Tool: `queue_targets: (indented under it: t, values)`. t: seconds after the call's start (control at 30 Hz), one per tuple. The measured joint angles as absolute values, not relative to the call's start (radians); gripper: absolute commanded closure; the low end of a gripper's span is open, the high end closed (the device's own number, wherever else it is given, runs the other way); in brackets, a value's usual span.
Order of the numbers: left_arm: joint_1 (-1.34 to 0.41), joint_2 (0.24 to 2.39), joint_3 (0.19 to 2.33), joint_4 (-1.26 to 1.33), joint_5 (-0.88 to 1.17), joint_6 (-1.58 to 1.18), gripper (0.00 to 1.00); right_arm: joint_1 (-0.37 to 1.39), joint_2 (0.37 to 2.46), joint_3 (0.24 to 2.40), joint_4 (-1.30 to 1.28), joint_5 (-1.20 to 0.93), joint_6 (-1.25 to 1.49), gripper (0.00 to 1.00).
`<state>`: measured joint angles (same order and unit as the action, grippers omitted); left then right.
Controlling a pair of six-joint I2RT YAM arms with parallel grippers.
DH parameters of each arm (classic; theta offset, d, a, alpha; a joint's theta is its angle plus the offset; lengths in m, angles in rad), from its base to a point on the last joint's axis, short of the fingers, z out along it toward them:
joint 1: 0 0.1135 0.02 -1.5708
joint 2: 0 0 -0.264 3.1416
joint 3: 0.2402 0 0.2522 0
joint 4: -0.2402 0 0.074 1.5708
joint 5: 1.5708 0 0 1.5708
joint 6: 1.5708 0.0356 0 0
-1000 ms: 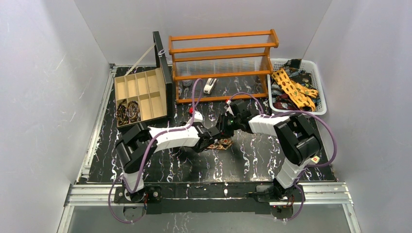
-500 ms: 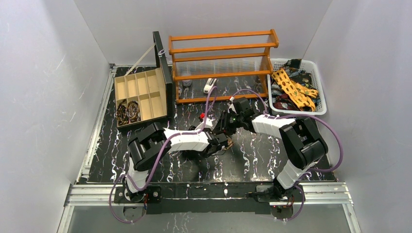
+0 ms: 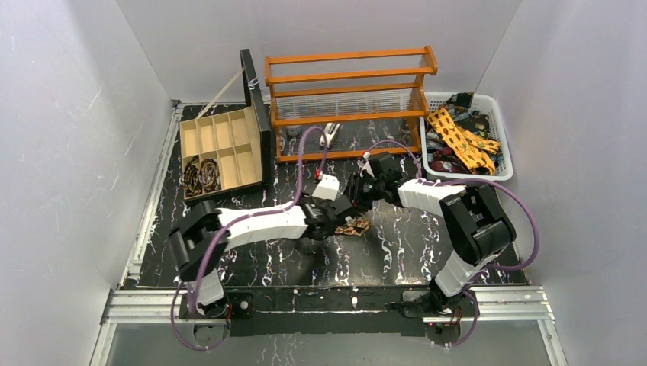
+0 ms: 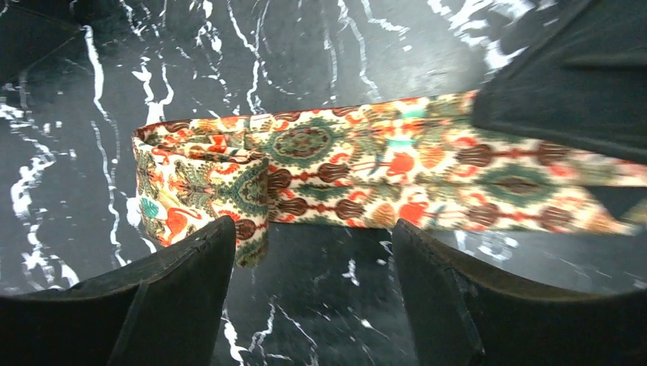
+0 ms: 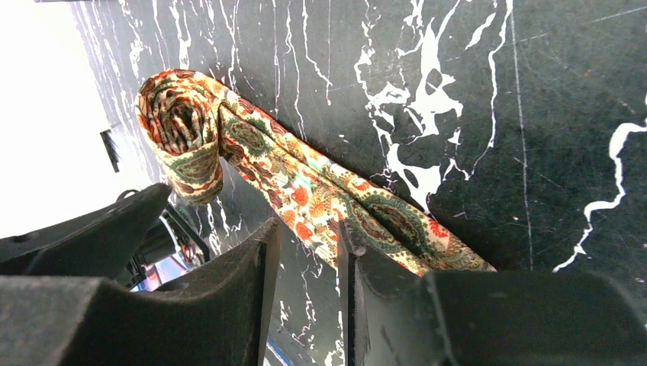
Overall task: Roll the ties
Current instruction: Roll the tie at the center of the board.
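The left gripper (image 4: 311, 236) is open, fingers spread wide, and the tie (image 4: 381, 168) lies on the table (image 4: 305, 61) just beyond the fingertips, running across the gap. A coil (image 4: 194, 191) is formed at one end of the tie. It touches the tip of the finger on the left of the wrist view and sits outside the gap, not between the fingers. If the jaws are closed from this position, the coil is judged likely to be missed or clipped at its edge only, and the loose turns could be flattened or sprung open. The coil is only a turn or two, slack and uneven with a hollow centre, so unwinding is expected if it is dragged sideways. The cloth is thin and soft, cream with red, green and brown motifs, and skewed winding is likely if no tension is held along the strip. Farther along, the flat strip passes beneath one finger of the right gripper (image 5: 307, 232), whose fingers stand close together with a narrow gap. Whether the tie is pinched or merely pressed down cannot be told. If that hold slips, the strip would be pulled along with the coil and no turn added. The two grippers are close together, so contact between them is also a risk.
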<state>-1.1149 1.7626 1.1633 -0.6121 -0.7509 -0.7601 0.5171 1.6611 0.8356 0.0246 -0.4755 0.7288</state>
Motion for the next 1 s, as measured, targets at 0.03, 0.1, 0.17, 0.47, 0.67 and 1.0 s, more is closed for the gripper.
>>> queue_targets:
  t: [0.03,0.1,0.17,0.47,0.67,1.0]
  values:
    - [-1.111,1.716,1.147,-0.579,-0.722,-0.754,0.26,0.517,1.661,0.836,0.025,-0.479,0.729,0.56]
    - [-1.092,1.626,1.109,-0.522,-0.668,-0.748,0.25,0.517,1.661,0.836,0.025,-0.487,0.729,0.53]
    - [-1.049,1.521,1.058,-0.477,-0.62,-0.746,0.24,0.517,1.661,0.836,0.025,-0.497,0.729,0.49]
    - [-0.763,1.131,0.799,-0.43,-0.485,-0.79,0.2,0.607,1.651,0.911,0.017,-0.485,0.734,0.27]
    - [-0.539,1.038,0.687,-0.444,-0.357,-0.796,0.19,0.762,1.705,0.995,0.057,-0.467,0.768,0.25]
    - [-0.366,1.005,0.609,-0.424,-0.173,-0.787,0.19,0.818,1.864,1.069,0.037,-0.455,0.779,0.4]
